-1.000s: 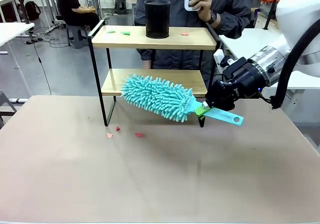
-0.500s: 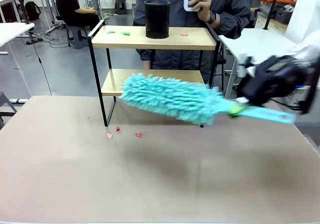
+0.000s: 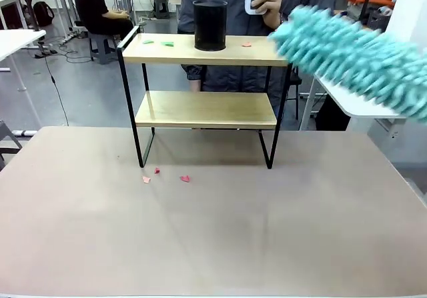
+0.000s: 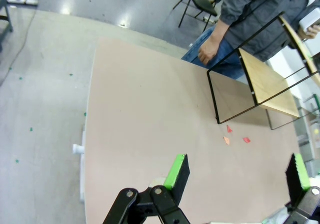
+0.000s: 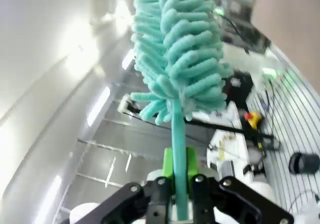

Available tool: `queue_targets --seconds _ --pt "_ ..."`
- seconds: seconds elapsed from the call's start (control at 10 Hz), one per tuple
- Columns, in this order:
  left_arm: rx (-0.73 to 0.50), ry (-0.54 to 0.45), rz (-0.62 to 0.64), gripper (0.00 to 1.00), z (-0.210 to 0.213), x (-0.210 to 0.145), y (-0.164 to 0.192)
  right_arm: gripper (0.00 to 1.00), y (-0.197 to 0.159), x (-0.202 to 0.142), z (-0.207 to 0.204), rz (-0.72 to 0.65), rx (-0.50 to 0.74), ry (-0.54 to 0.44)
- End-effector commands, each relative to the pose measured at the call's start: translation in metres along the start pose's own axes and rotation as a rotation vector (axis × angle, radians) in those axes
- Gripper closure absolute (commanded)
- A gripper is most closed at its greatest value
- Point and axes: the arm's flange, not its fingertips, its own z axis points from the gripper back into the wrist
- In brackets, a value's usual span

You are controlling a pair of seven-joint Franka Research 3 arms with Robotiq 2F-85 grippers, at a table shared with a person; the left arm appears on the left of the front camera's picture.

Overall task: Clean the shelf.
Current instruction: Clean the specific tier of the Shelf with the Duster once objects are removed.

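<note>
The shelf (image 3: 207, 109) stands at the table's far side, two light wooden boards in a thin black frame; the left wrist view catches it from the side (image 4: 267, 83). On its top board sit a black cylinder (image 3: 210, 25) and small green (image 3: 167, 44) and red (image 3: 246, 45) scraps. A teal fluffy duster (image 3: 353, 58) hangs blurred in the air at the upper right, level with the top board's right end. My right gripper (image 5: 178, 184) is shut on the duster's handle (image 5: 177, 149). My left gripper (image 4: 237, 171) is open above the table, holding nothing.
Three red scraps (image 3: 164, 176) lie on the beige table (image 3: 213, 231) in front of the shelf's left legs. A person (image 3: 267, 5) stands behind the shelf holding a white thing. A white side table (image 3: 347, 65) is at the right.
The duster has swung from in front of the lower board out to the right and up to the top board's height. My right arm has left the front view.
</note>
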Motion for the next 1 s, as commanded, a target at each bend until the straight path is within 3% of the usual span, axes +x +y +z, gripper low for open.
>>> queue_targets --seconds 0.0,0.2,0.4,0.5,0.6,0.8,0.9 --pt "-0.017 -0.019 -0.021 0.0 -0.002 0.0 0.001 0.88 0.006 -0.017 0.04 0.129 0.068 -0.212" --pt "-0.017 -0.019 -0.021 0.0 -0.002 0.0 0.001 0.88 -0.024 -0.021 0.066 0.01 0.018 -0.563" --pt "-0.017 -0.019 -0.021 0.0 -0.002 0.0 0.001 0.88 -0.044 -0.017 0.069 -0.135 -0.074 -0.66" --pt "-0.017 -0.019 -0.021 0.0 -0.002 0.0 0.001 0.88 -0.054 -0.013 0.069 -0.292 -0.19 -0.738" --pt "-0.017 -0.019 -0.021 0.0 -0.002 0.0 0.001 0.88 -0.06 -0.007 0.066 -0.344 -0.197 -0.698" --pt "-0.017 -0.019 -0.021 0.0 -0.002 0.0 0.001 0.88 -0.071 0.014 0.058 -0.416 -0.308 -0.716" --pt "-0.017 -0.019 -0.021 0.0 -0.002 0.0 0.001 0.88 -0.081 -0.009 0.085 -0.327 -0.252 -0.724"
